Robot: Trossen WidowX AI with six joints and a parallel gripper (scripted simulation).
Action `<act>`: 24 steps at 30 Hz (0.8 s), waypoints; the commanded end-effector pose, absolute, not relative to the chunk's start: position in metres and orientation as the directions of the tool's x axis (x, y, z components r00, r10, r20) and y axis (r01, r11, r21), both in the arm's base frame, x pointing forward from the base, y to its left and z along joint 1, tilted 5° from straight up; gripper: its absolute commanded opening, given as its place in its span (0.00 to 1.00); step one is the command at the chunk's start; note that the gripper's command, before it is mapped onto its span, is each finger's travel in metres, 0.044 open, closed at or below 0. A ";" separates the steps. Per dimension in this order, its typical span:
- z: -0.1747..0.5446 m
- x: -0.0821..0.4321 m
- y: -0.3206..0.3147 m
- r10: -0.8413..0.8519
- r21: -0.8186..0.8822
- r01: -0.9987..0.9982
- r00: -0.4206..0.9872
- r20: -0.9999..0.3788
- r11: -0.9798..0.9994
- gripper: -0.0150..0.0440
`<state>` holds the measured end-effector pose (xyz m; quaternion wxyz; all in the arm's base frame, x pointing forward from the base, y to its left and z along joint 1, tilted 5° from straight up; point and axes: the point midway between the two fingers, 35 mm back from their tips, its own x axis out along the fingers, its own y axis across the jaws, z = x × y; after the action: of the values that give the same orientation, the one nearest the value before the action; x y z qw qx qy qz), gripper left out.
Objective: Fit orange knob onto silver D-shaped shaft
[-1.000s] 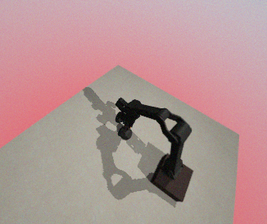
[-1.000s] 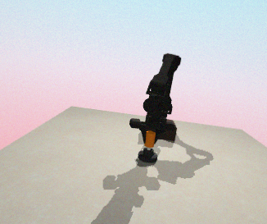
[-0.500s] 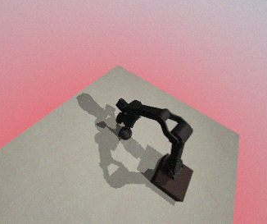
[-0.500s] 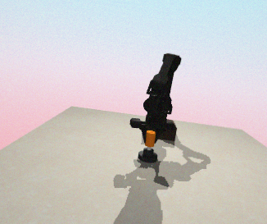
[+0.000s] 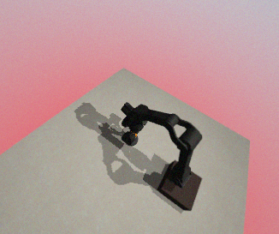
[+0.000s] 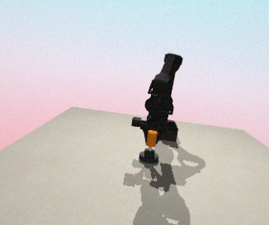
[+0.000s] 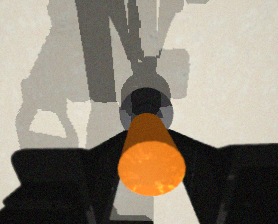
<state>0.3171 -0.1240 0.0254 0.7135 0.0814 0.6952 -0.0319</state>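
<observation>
The orange knob [image 5: 136,135] [image 6: 152,138] [image 7: 152,167] is a tall cylinder, held roughly upright. My gripper [image 6: 151,140] [image 7: 151,160] is shut on it, with black fingers on both sides in the wrist view. The dark round pedestal [image 5: 129,141] [image 6: 142,157] [image 7: 167,113] stands under the knob. In the exterior view a short pale bit of the shaft [image 6: 150,149] shows between the knob's lower end and the pedestal's dark middle, so the knob is not down on the pedestal. The knob's hole and flat underside are hidden; whether the shaft tip is inside the hole I cannot tell.
The arm's brown base block [image 5: 182,192] [image 6: 172,133] stands on the pale table [image 5: 48,185] [image 6: 58,149], with the arm arching from it to the pedestal. Dark arm shadows lie across the table around the pedestal. The table's edges show in the top and exterior views.
</observation>
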 end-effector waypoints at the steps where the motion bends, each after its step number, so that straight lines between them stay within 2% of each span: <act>1: 0.025 0.320 -0.125 0.064 0.069 0.165 0.035 -0.997 0.984 0.25; 24: 0.021 0.322 -0.127 0.064 0.069 0.165 0.035 -0.997 0.984 0.25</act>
<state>0.3217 -0.1262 0.0213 0.7140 0.0823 0.6945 -0.0332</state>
